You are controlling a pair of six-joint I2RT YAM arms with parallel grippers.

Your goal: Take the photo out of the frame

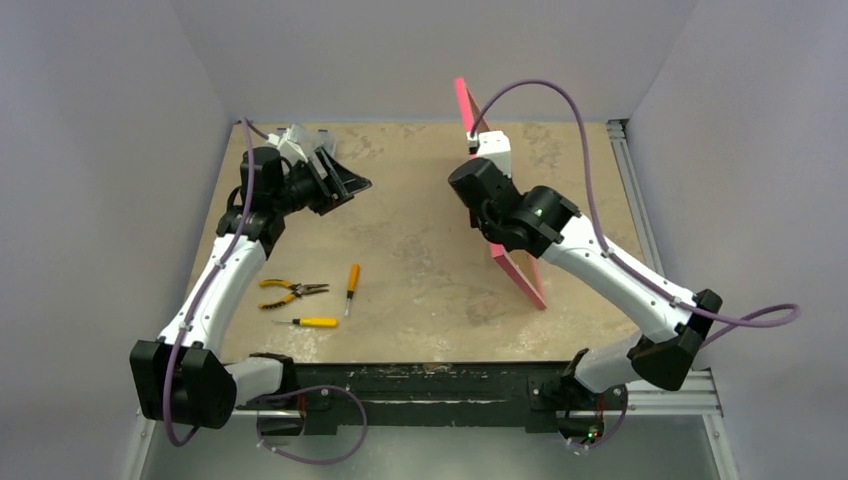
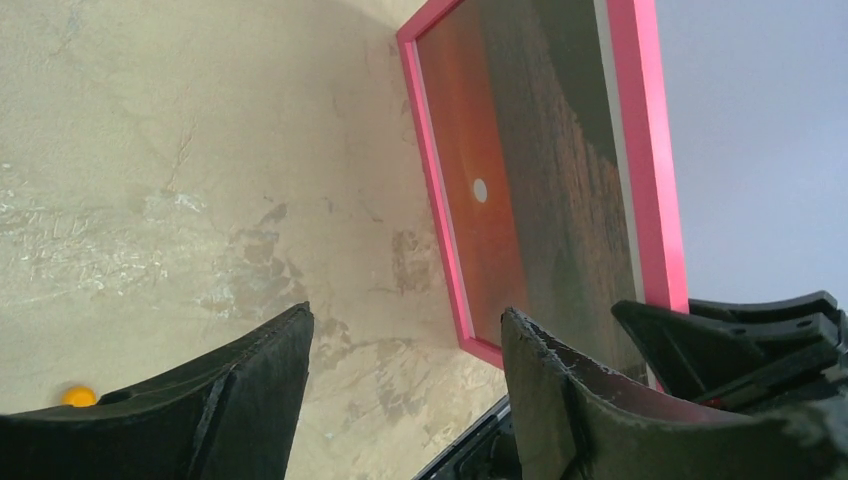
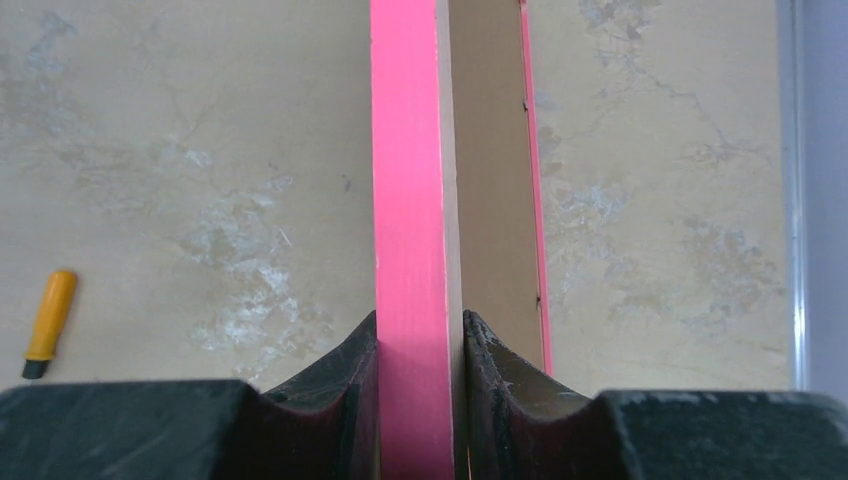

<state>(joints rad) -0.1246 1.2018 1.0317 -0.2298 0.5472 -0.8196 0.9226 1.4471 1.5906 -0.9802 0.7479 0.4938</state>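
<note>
The task looks barely begun: the photo (image 2: 520, 180) sits inside the frame (image 1: 525, 283), which stands on edge toward 2 o'clock of the table (image 1: 420, 250), pinched at its upper rim by the right gripper (image 3: 420, 335), while the left gripper (image 2: 405, 325) hangs wide apart and empty near 10 o'clock. Only the left wrist view shows the sunset face in place; the right wrist view shows the brown board back and that tight pinch.
</note>
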